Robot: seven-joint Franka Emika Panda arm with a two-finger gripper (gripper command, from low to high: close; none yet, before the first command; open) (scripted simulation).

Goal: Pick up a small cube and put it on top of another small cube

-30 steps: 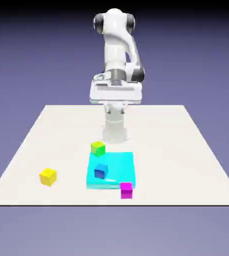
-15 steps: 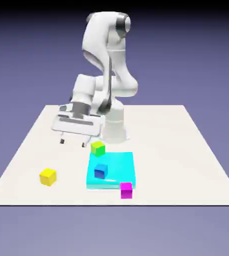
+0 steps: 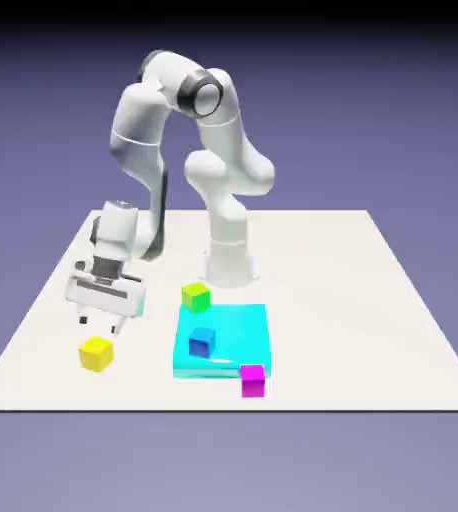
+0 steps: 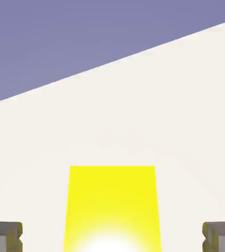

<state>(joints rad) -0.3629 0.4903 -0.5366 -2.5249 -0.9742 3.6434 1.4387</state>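
Observation:
The bright-yellow small cube [image 3: 96, 353] rests on the white table at the exterior view's left, near the front edge. My gripper [image 3: 100, 324] hangs just above it, jaws open and empty, fingertips a little over its top. In the hand view the same cube [image 4: 112, 206] fills the lower middle, between the two grey fingertips [image 4: 4, 235] that sit wide apart at the bottom corners. The lime-green cube [image 3: 195, 296] stands to the right, on the far edge of the cyan slab.
A flat cyan slab [image 3: 238, 330] lies right of the yellow cube, with a blue cube [image 3: 202, 342] on it. A magenta cube [image 3: 252, 380] sits at its front right corner. The robot's base [image 3: 229, 262] rises behind the lime-green cube.
The arm has swung from above the base toward the exterior view's left and down. The gripper now hovers over the yellow cube, and its jaws are still open wide.

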